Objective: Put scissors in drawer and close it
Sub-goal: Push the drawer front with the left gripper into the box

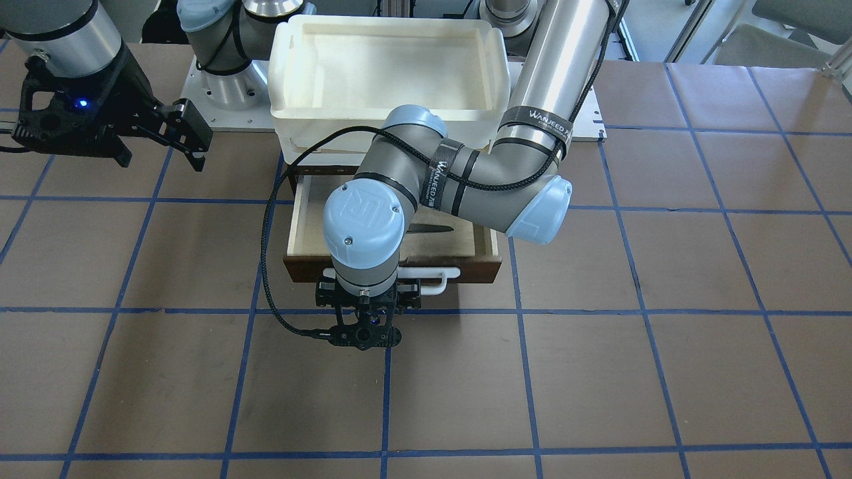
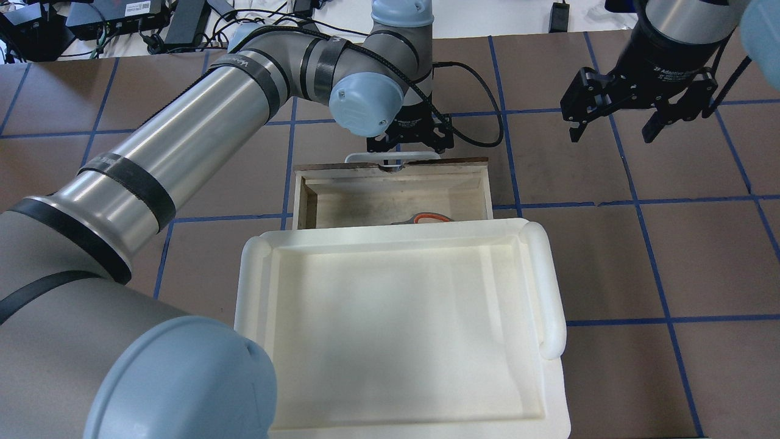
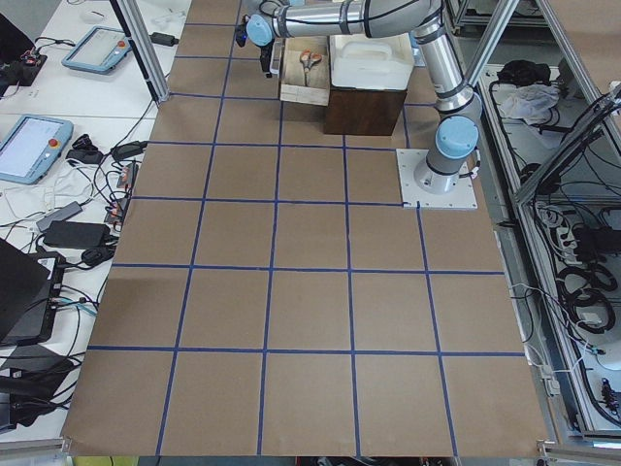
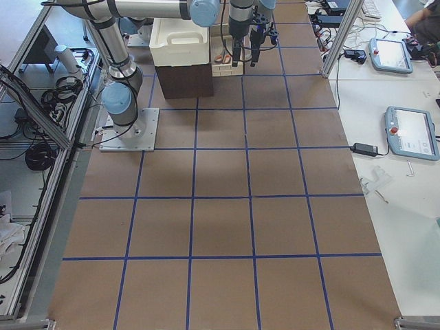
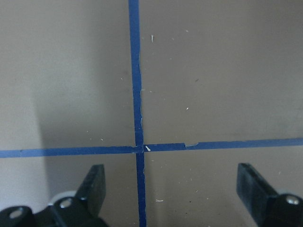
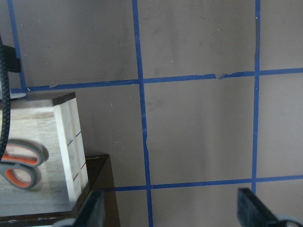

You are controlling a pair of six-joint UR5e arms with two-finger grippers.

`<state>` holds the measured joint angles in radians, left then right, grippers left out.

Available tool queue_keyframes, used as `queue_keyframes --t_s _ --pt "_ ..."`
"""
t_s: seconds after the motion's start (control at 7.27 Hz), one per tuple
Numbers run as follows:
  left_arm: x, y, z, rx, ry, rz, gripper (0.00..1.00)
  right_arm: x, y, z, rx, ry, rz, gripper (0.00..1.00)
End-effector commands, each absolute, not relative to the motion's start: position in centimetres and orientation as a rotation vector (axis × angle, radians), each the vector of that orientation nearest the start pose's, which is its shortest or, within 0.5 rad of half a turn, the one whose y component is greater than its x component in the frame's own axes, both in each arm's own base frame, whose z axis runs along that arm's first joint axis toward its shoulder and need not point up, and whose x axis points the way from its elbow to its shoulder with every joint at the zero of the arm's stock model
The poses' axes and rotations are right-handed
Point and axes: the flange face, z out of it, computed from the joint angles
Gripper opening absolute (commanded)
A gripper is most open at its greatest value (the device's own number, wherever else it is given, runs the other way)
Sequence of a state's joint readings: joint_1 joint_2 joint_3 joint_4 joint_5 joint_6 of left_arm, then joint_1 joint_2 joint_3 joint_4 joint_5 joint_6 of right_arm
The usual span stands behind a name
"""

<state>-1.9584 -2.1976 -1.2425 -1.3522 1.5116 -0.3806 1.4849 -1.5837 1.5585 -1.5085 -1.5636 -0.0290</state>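
The drawer point(image 2: 390, 194) is pulled out from under the white tray; its dark front point(image 1: 479, 269) carries a white bar handle point(image 1: 436, 274). The scissors lie inside on the pale floor: the grey and orange handles show in the overhead view point(image 2: 426, 218) and the right wrist view point(image 6: 21, 163), and a dark blade shows in the front view point(image 1: 431, 229). My left gripper point(image 2: 407, 146) is open, pointing down at the table just in front of the handle; it also shows in the left wrist view point(image 5: 173, 179). My right gripper point(image 2: 610, 131) is open and empty, raised off to the drawer's side.
A large white plastic tray point(image 2: 548, 292) sits on top of the dark cabinet point(image 3: 364, 112) and covers the drawer's rear part. The brown table has a grid of blue tape lines point(image 5: 137, 94). My left forearm point(image 1: 466, 179) spans over the drawer.
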Motion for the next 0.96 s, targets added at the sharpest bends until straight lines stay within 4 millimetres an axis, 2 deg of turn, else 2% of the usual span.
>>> queue_keyframes --t_s 0.0,0.41,0.83 --pt "-39.9 -60.8 28.9 0.009 3.161 0.148 1.00 9.2 -49.2 49.4 0.089 3.130 0.059 1.00" --pt "-39.4 -59.3 29.4 0.009 3.127 0.237 1.00 9.2 -49.3 49.3 0.089 3.128 0.061 1.00" --pt "-38.1 -55.2 30.3 0.006 3.114 0.302 1.00 9.3 -49.3 49.2 0.089 3.125 0.066 1.00"
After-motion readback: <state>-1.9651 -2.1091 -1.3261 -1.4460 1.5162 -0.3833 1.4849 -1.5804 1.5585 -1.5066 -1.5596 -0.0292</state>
